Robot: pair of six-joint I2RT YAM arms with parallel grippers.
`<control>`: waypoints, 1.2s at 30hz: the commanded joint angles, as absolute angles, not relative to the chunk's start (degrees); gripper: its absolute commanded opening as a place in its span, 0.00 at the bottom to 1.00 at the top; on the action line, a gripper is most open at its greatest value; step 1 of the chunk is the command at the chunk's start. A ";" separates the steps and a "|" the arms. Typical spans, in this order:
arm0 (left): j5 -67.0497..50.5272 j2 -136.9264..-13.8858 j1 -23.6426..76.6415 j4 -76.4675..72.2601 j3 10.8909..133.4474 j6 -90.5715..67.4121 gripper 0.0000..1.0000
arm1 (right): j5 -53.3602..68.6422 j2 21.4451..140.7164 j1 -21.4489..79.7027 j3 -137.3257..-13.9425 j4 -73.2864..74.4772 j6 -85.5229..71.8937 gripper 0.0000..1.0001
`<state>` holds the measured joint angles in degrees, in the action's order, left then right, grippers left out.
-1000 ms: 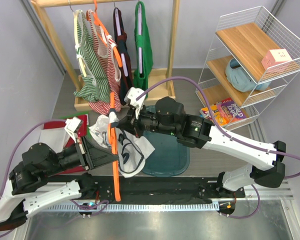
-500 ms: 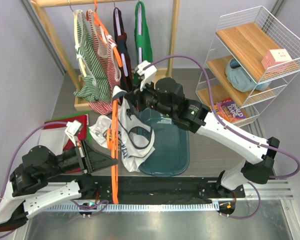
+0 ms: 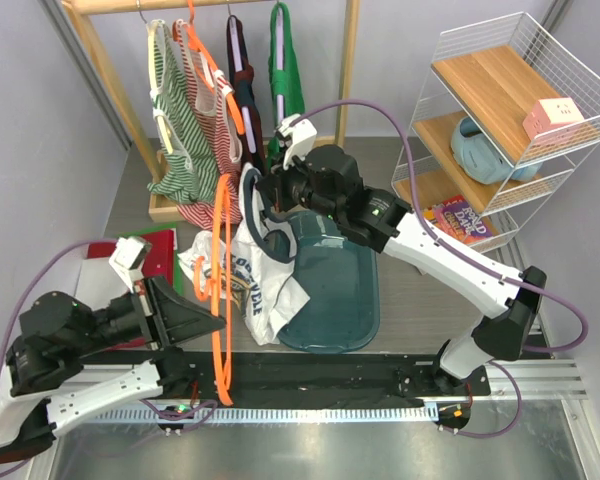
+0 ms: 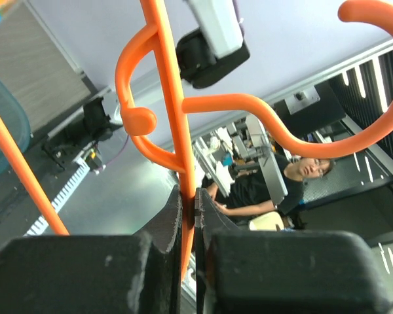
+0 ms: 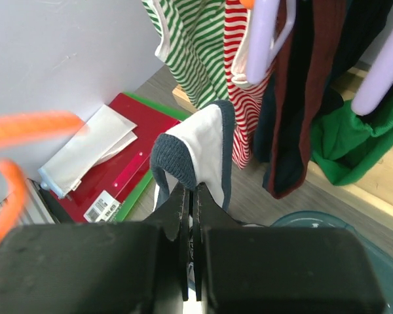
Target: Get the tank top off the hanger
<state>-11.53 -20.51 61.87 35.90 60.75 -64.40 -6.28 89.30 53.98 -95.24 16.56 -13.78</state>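
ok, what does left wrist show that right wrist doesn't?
Left wrist only: left gripper shut on the hanger's shoulder bar beside its hook, with a person in the background.
Right wrist only: right gripper pinching the navy-trimmed strap of the tank top; striped tops, lilac hanger, green top and red folder.
Both: the hanger, only a blurred orange streak in right wrist, and an edge of the teal bin.

Two arms (image 3: pixel 80 330), one tank top (image 3: pixel 255 290), four racked tops (image 3: pixel 185 130), one tray (image 3: pixel 340 290).
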 commanded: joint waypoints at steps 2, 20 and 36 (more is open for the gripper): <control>1.44 -21.01 61.87 41.64 68.81 -59.69 0.00 | -8.69 87.37 53.17 -96.15 17.48 -13.54 0.01; 20.92 -26.19 61.87 49.05 63.64 -56.16 0.00 | -9.07 88.60 52.29 -141.14 35.43 -0.79 0.01; 19.08 -26.72 61.87 46.94 62.58 -57.83 0.00 | -1.75 79.37 52.29 -139.23 15.91 2.18 0.01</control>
<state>19.46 -26.13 61.87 50.43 62.54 -57.60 -2.81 78.72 52.49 -139.65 21.37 -1.08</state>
